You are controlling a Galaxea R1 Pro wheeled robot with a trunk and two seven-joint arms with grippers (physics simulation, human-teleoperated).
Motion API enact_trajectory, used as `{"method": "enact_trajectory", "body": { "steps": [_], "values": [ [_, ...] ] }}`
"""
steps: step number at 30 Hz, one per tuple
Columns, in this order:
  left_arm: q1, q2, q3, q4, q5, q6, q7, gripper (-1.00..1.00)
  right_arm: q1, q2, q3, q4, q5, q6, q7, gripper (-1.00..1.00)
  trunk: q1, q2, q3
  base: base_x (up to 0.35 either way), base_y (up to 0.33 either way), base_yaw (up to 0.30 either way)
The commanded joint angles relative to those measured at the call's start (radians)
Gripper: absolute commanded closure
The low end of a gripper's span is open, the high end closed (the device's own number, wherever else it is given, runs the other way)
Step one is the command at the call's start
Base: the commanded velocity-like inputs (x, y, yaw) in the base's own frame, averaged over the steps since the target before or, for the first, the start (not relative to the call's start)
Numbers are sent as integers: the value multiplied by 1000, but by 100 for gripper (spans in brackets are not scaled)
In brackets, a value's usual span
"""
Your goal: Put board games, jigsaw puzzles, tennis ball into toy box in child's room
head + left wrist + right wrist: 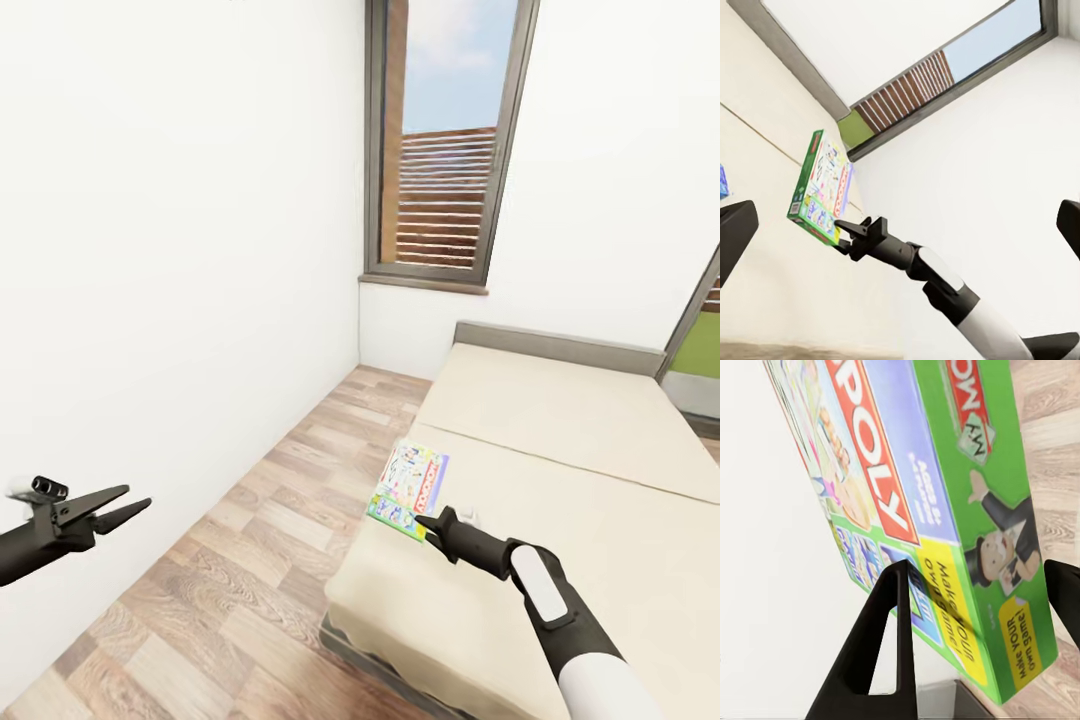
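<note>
Head view, left to right: the left gripper (125,503) hangs over the wood-plank floor (250,560) beside a white wall, its two black fingers spread with nothing between them. Further right, the Monopoly board game (408,489) is held up in the air above the left edge of the beige bed (560,480). At its near end is the right gripper (428,524); the right wrist view shows its fingers (889,652) parted either side of the box's green edge (975,510), gripping it.
</note>
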Motion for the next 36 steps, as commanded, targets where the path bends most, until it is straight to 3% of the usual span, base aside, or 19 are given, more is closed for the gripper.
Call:
{"method": "enact_trajectory", "body": {
  "steps": [1, 10, 36],
  "values": [
    [-1, 10, -4, 1, 0, 5, -2, -100, -1, 1, -3, 0, 5, 5, 4, 100, -4, 7, 2, 0, 0, 214],
    [-1, 29, -11, 2, -2, 5, 5, -100, -2, 1, -2, 0, 5, -13, 5, 100, -38, 70, 30, 0, 0, 272],
    [-1, 24, -16, 1, -11, 5, 37, -100, -2, 0, -2, 0, 7, -38, 17, 100, -138, 252, 112, 0, 0, 291]
  ]
}}
